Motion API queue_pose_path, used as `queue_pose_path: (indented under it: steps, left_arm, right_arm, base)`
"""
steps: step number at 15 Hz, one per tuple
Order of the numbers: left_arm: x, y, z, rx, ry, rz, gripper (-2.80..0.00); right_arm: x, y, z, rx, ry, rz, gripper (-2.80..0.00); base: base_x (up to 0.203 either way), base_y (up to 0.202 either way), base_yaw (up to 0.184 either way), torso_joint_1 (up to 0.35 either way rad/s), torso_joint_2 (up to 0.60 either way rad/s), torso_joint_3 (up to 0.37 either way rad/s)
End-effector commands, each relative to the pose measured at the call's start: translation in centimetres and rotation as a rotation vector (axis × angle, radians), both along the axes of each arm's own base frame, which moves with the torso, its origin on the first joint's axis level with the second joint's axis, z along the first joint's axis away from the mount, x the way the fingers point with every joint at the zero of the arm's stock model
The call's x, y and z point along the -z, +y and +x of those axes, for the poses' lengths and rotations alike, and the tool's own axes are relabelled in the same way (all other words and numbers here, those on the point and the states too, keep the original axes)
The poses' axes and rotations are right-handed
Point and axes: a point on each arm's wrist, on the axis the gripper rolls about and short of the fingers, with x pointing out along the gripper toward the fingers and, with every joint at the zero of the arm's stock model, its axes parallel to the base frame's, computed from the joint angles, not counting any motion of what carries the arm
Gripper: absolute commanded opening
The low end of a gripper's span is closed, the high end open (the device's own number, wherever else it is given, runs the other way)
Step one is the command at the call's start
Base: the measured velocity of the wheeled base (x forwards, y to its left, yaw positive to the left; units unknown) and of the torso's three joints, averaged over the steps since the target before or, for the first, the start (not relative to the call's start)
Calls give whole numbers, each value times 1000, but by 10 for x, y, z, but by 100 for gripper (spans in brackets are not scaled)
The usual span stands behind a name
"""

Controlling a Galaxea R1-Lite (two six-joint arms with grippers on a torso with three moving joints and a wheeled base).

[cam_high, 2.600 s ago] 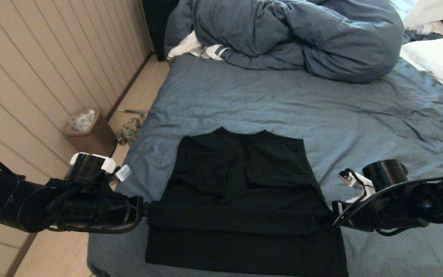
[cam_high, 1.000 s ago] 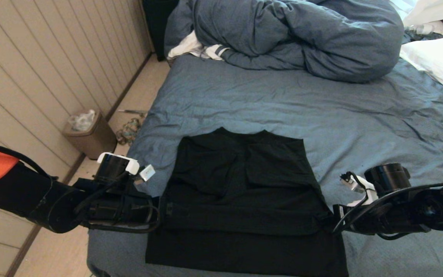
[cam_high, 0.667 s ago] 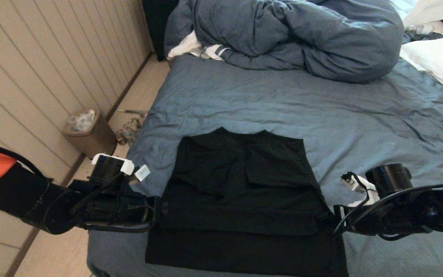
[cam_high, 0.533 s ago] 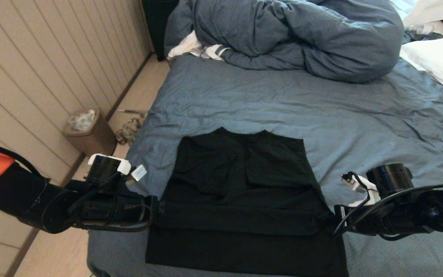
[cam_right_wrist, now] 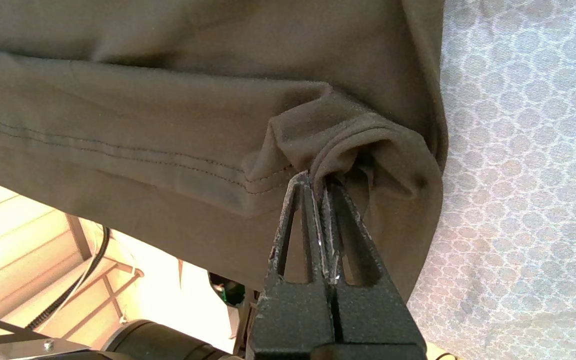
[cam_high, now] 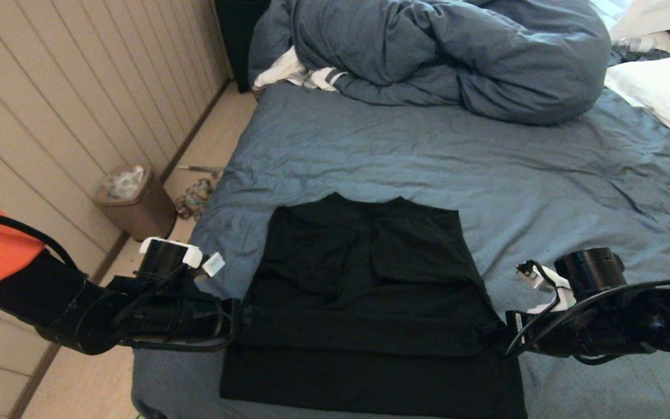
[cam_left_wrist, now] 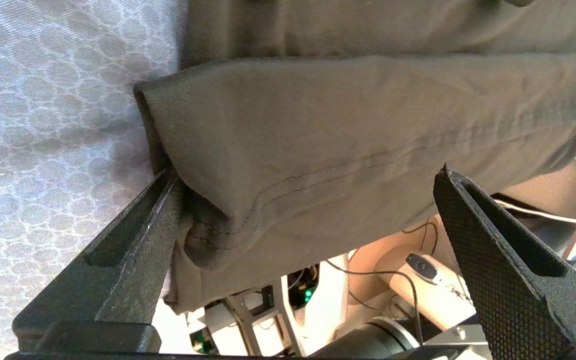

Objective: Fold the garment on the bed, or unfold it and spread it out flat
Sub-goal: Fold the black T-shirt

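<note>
The black garment lies on the bed near its front edge, sleeves folded in and the hem band doubled up across its lower part. My left gripper sits at the band's left end. In the left wrist view it is open, with the hem corner between the wide fingers and resting against one of them. My right gripper is at the band's right end. The right wrist view shows it shut on the bunched hem corner of the garment.
A bunched blue-grey duvet fills the bed's far end, with a white-and-striped cloth beside it and a white pillow at the far right. On the floor to the left stands a bin against the panelled wall.
My left arm moved in to the garment's left edge, then eased back slightly, its jaws staying open. The right gripper kept its hold and the garment has not shifted.
</note>
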Motion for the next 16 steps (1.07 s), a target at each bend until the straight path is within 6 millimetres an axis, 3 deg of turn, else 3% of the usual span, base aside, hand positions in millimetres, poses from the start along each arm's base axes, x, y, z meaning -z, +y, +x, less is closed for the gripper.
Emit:
queue_pose_path:
  steps: [1, 5, 6, 7, 16]
  left_arm:
    - [3, 0, 2, -3, 8, 1, 0]
    - [3, 0, 5, -26, -1, 25, 0]
    - [1, -1, 5, -26, -2, 24, -37]
    - [2, -1, 6, -26, -2, 25, -280]
    - [2, -1, 5, -26, -5, 21, -280]
  right_arm:
    - [0, 0, 0, -2, -3, 3, -280]
    - [-1, 0, 0, -2, -2, 3, -280]
    - [-1, 0, 0, -2, -3, 3, -280]
    - [-1, 0, 0, -2, -3, 3, -280]
    - [-1, 0, -2, -1, -4, 2, -280]
  base:
    - [0, 0, 0, 0, 0, 0]
    - [0, 0, 0, 0, 0, 0]
    - [0, 0, 0, 0, 0, 0]
    - [0, 0, 0, 0, 0, 0]
    - [0, 0, 0, 0, 0, 0]
